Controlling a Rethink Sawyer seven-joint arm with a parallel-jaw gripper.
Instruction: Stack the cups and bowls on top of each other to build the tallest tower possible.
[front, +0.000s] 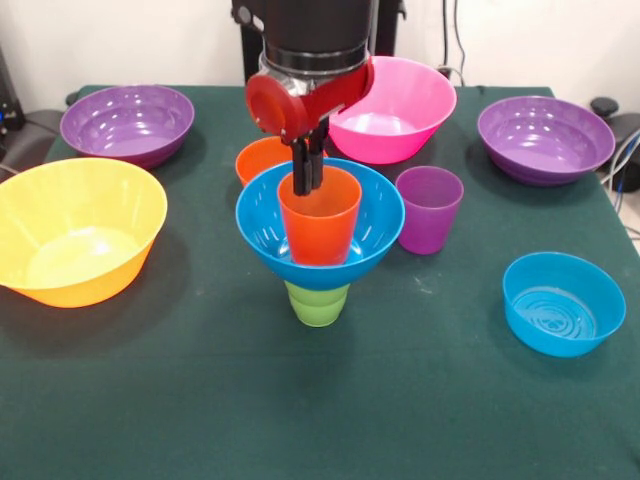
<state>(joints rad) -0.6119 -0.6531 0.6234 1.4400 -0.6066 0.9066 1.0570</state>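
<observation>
A green cup (317, 303) stands upright at the table's middle. On it rests the medium blue bowl (378, 222), and an orange cup (320, 232) stands upright inside that bowl. My gripper (307, 186) comes down from above; its dark fingers (300, 175) are pressed close together at the orange cup's back rim and dip into its mouth. Just behind the tower lies a small orange bowl (260, 157), half hidden by the blue bowl. A purple cup (428, 210) stands upright on the table to the right of the tower.
A large yellow-orange bowl (80, 235) sits at the left and a pink bowl (405, 110) at the back behind my arm. Purple bowls sit at the back left (127, 122) and back right (545, 138). A small blue bowl (563, 303) lies at the right.
</observation>
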